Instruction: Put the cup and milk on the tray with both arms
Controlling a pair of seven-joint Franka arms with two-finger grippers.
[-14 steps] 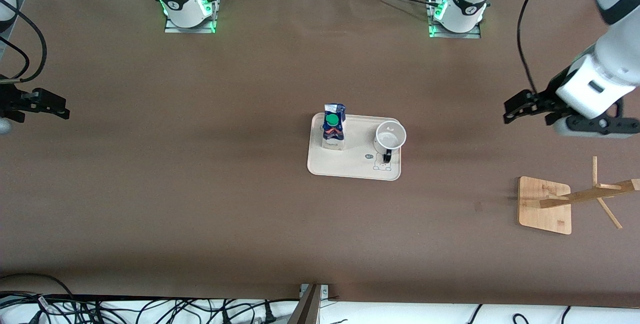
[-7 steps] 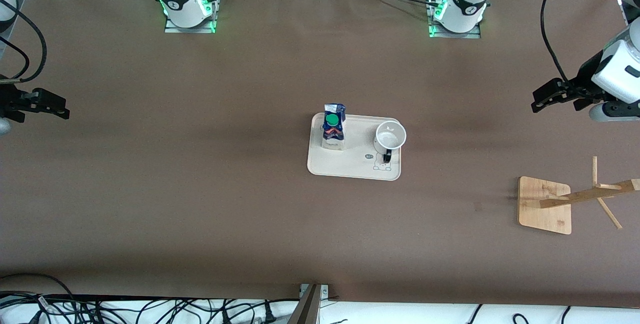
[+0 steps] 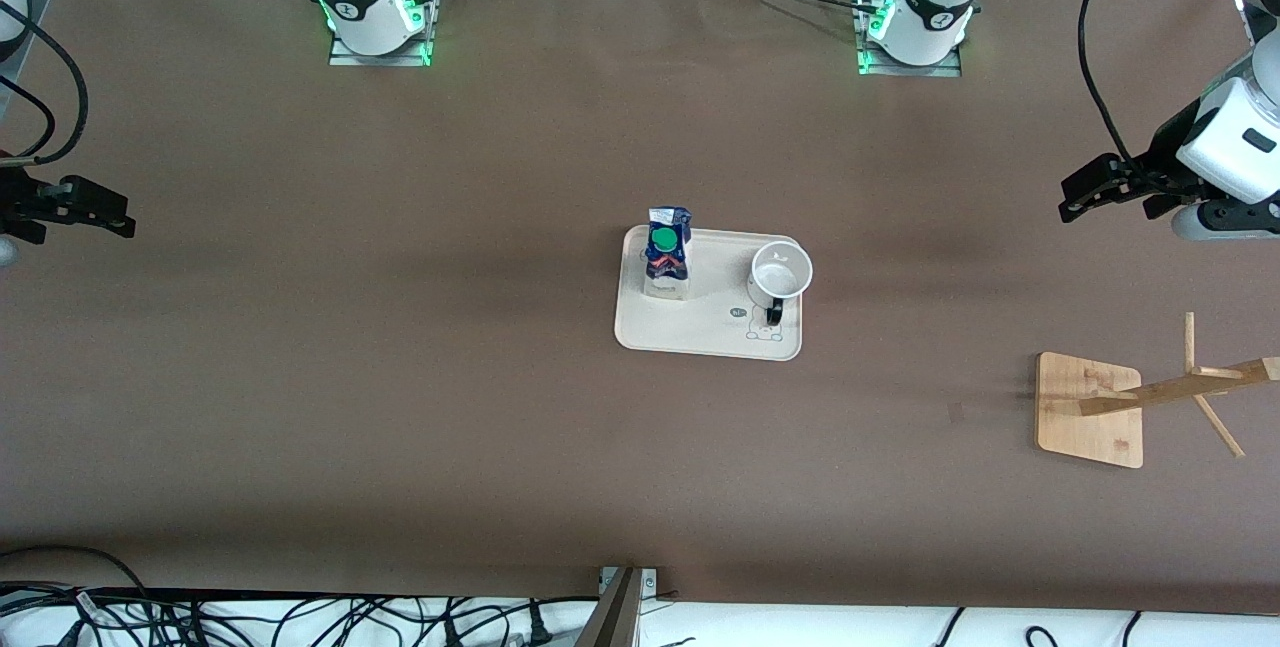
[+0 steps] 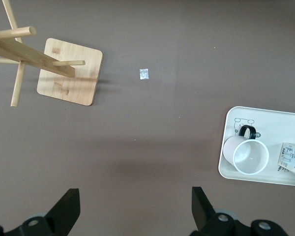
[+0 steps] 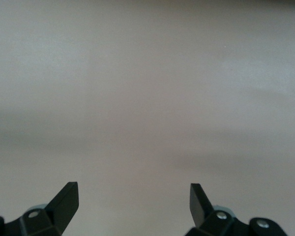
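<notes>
Tabletop (image 3: pixel 400 377): we see a wide brown surface that fills the front view, with cables along the edge nearest the front camera and the two arm bases along the edge farthest from it.
Wooden rack (image 3: pixel 1090 410): we find it nearest the front camera of all the things, toward the left arm's end, its square base flat and its pegged post standing upright; in the left wrist view (image 4: pixel 69 71) it lies apart from the tray.
Tray (image 3: pixel 700 332): we place it near the middle of the tabletop, flat, with bare brown surface on every side; one end of it also shows in the left wrist view (image 4: pixel 265 114).
Cup (image 3: pixel 780 273): we see it upright on the tray at the end toward the left arm, mouth up, black handle turned toward the front camera.
Milk (image 3: pixel 667 252): we see it upright on the tray at the end toward the right arm, green cap showing, apart from the cup.
Left gripper (image 3: pixel 1072 199): we see it raised over bare tabletop at the left arm's end, well apart from the tray, fingers (image 4: pixel 66 209) spread and empty.
Right gripper (image 3: pixel 120 217): we see it over bare tabletop at the right arm's end, fingers (image 5: pixel 66 199) spread wide, nothing between them.
</notes>
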